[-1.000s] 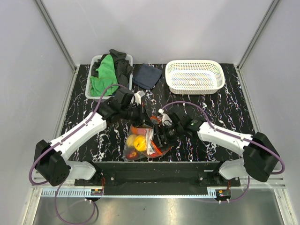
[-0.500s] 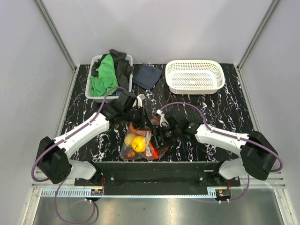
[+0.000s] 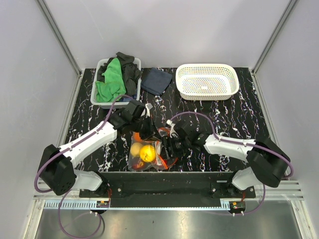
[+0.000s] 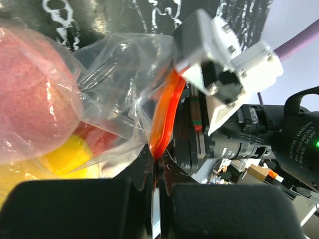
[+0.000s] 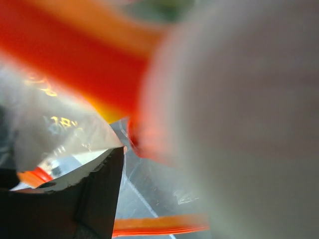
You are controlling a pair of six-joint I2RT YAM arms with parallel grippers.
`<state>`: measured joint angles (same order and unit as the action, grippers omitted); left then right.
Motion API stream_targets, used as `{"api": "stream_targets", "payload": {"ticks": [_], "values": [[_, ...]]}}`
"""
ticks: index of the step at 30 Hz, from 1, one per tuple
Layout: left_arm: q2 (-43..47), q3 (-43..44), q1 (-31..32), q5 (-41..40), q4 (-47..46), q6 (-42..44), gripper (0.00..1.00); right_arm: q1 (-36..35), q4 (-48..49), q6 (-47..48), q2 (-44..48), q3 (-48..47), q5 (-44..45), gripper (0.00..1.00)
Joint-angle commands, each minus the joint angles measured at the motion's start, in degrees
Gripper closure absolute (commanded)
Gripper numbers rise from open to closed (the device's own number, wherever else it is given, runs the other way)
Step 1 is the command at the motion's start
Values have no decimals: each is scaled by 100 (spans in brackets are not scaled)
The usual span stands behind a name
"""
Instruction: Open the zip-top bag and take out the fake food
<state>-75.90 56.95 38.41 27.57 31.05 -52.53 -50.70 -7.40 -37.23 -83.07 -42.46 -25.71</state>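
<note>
One brand word can be read: white capitals "DAMIAO" on the black motor housing (image 4: 300, 130) of the other arm, at the right edge of the left wrist view, running steeply uphill; beneath it sit two finer white lines of print, too small to make out; beside them glows a green dot that carries no characters; in the top view any lettering on the arms or along the rail at the table's near edge is too small to read; the right wrist view shows small yellow characters on the clear bag at the left.
</note>
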Motion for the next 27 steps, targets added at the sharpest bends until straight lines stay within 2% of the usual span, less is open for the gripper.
{"api": "stream_targets", "payload": {"ticks": [1, 4, 9, 12, 13, 16, 17, 19, 20, 24, 27], "values": [[128, 1, 254, 829, -1039, -345, 100, -116, 414, -187, -429, 194, 875, 32], [101, -183, 263, 794, -1039, -293, 100, -116, 879, -459, -578, 308, 1041, 27], [66, -298, 263, 715, -1004, -214, 100, -116, 2180, -794, -877, 616, 1060, 27], [40, -342, 263, 697, -926, -135, 100, -116, 2795, -926, -1176, 668, 867, 37], [31, -342, 263, 706, -908, -73, 100, -116, 2849, -961, -1211, 660, 849, 47], [14, -333, 263, 723, -767, 93, 100, -116, 2858, -961, -1203, 607, 831, 63], [14, -325, 263, 741, -732, 138, 100, -116, 2762, -961, -1160, 607, 857, 73], [22, -298, 254, 732, -618, 295, 100, -116, 2552, -883, -897, 590, 1102, 83], [40, -264, 237, 671, -565, 348, 100, -116, 2168, -847, -791, 563, 1208, 92], [145, -158, 123, 548, -197, 691, 100, -116, 1418, -750, -45, 580, 1464, 100], [224, -114, -62, 503, 41, 1016, 100, -116, 996, -759, 438, 703, 1543, 100]]}}
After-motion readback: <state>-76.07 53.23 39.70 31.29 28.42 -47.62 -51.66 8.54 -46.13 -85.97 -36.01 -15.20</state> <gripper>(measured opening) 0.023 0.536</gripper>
